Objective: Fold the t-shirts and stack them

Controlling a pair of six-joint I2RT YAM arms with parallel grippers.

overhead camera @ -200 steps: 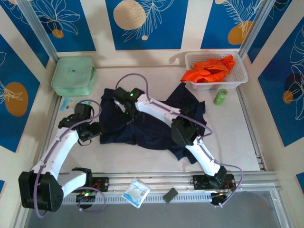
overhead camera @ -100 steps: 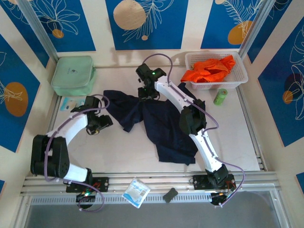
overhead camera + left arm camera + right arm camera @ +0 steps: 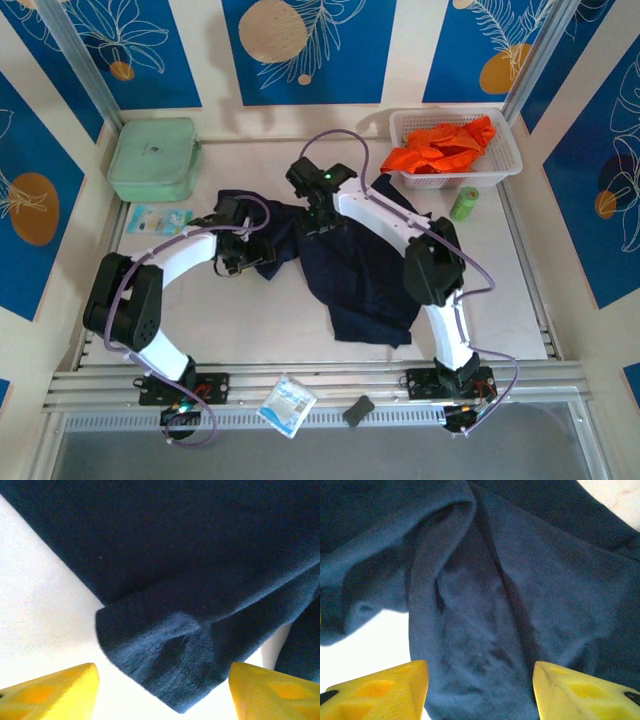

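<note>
Both arms have closed in on the navy t-shirt over the last half second. The left gripper has slid rightward to the garment's left flap, and the right gripper has come back from the far edge to hang over the bunched upper middle. The shirt lies crumpled and twisted in the middle of the table, far from flat. The orange t-shirt sits heaped in the white basket at the far right.

In the left wrist view the yellow fingers stand wide apart with nothing between them, and a rounded corner of cloth lies just ahead. The right gripper's fingers are equally spread and empty, above a ridge of deep folds.

Closing on that ridge would likely pinch several layers at once, so a lift would raise a lump rather than a single edge. A left pinch on the loose corner could be shallow and slip out. With the grippers this near each other, opposing pulls may twist the shirt further, or the wrists could bump.
</note>
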